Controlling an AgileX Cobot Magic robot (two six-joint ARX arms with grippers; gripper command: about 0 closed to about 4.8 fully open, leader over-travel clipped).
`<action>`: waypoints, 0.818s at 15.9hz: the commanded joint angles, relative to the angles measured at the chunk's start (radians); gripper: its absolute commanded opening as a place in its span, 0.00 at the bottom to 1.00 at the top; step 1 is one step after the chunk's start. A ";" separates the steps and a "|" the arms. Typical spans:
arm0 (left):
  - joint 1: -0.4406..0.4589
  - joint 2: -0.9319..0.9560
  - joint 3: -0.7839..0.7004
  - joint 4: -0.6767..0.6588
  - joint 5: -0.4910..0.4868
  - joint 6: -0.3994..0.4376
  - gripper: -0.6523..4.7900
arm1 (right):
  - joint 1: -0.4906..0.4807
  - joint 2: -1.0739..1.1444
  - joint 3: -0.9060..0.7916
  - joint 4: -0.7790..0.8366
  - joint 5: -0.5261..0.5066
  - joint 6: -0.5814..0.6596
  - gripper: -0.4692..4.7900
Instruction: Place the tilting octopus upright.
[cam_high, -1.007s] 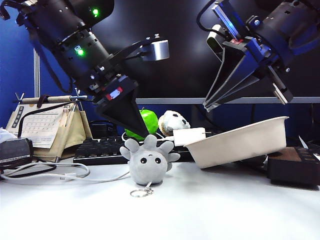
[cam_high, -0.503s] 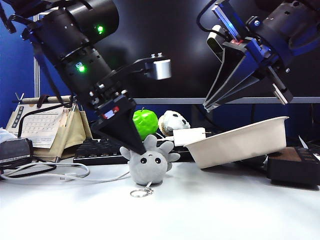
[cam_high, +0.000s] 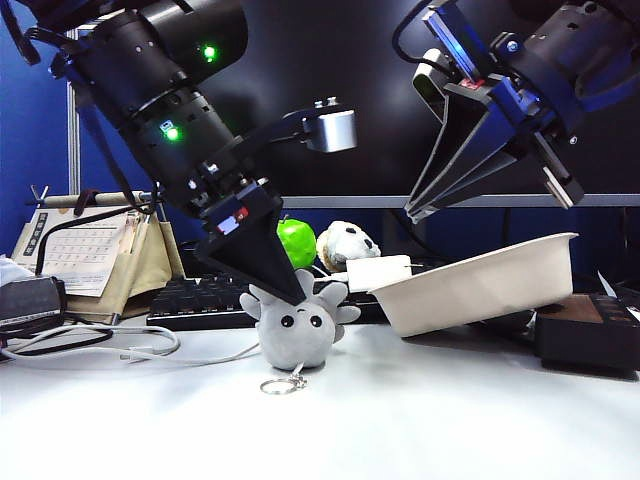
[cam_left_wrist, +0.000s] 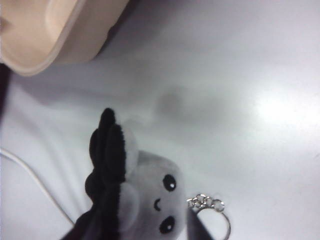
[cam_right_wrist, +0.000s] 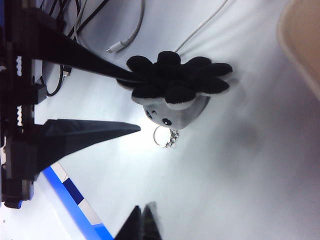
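The light-grey octopus (cam_high: 297, 332) rests on the white table with its tentacles up and its face leaning toward the front. Its silver keyring (cam_high: 278, 385) lies just in front of it. My left gripper (cam_high: 288, 292) points down into the tentacles, jaws open on either side of the plush. In the left wrist view one dark finger (cam_left_wrist: 106, 170) lies against the tentacles, and the other finger (cam_left_wrist: 198, 229) stands by the face of the octopus (cam_left_wrist: 152, 200), next to the keyring (cam_left_wrist: 212, 207). My right gripper (cam_high: 415, 212) hangs high over the tray, shut and empty (cam_right_wrist: 141, 220).
A cream tray (cam_high: 480, 285) leans tilted just right of the octopus. Behind stand a green apple (cam_high: 297, 240), a white-and-grey plush (cam_high: 346, 243) and a keyboard (cam_high: 195, 300). Cables (cam_high: 100, 345) and a calendar (cam_high: 85, 250) are at the left, a dark box (cam_high: 590, 332) at the right.
My left gripper has come down and to the right onto the octopus's tentacles, and its jaws have narrowed. The right arm and the octopus have stayed put.
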 joint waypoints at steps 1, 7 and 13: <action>-0.001 -0.002 0.003 0.025 0.002 0.004 0.52 | 0.002 -0.002 -0.026 0.019 0.001 -0.004 0.09; -0.002 0.037 0.003 0.045 0.001 0.003 0.44 | 0.002 -0.002 -0.064 0.039 -0.008 -0.003 0.09; -0.006 0.077 0.003 0.071 -0.077 0.004 0.11 | 0.002 -0.002 -0.064 0.040 -0.010 -0.003 0.09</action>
